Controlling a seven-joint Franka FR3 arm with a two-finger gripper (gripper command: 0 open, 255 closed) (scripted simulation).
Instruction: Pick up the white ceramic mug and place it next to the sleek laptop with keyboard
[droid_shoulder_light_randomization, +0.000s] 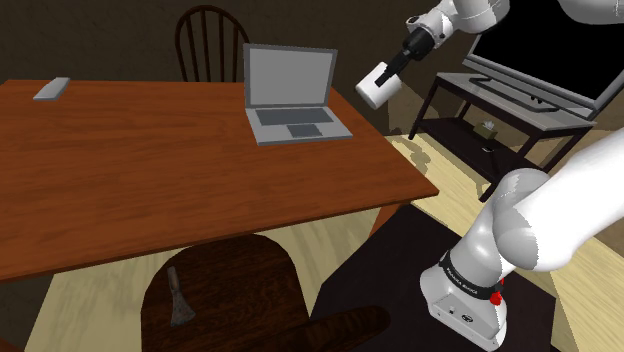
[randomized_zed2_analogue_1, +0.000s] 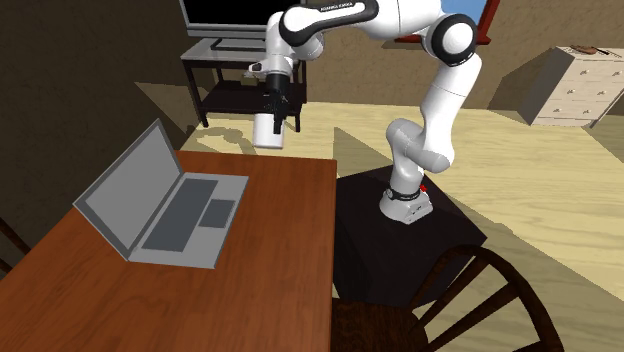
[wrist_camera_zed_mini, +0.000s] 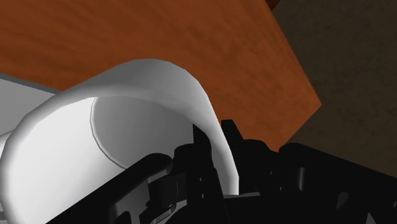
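The white mug (droid_shoulder_light_randomization: 377, 85) hangs in the air off the far right corner of the brown wooden table (droid_shoulder_light_randomization: 150, 170), tilted, with my black gripper (droid_shoulder_light_randomization: 393, 67) shut on its rim. In the second exterior view the mug (randomized_zed2_analogue_1: 267, 130) hangs upright below the gripper (randomized_zed2_analogue_1: 274, 104), just beyond the table's far edge. In the wrist view the mug (wrist_camera_zed_mini: 146, 95) opens toward the camera, its wall clasped between the black fingers (wrist_camera_zed_mini: 210, 159), above the table corner. The open grey laptop (droid_shoulder_light_randomization: 293, 96) with keyboard stands on the table near that corner, to the shoulder view's left of the mug.
A dark TV stand (droid_shoulder_light_randomization: 500, 110) with a flat screen (droid_shoulder_light_randomization: 545, 45) stands behind the arm. A wooden chair (droid_shoulder_light_randomization: 212, 35) sits behind the table, another chair (droid_shoulder_light_randomization: 225, 300) in front. A small grey flat object (droid_shoulder_light_randomization: 52, 88) lies at the table's far left.
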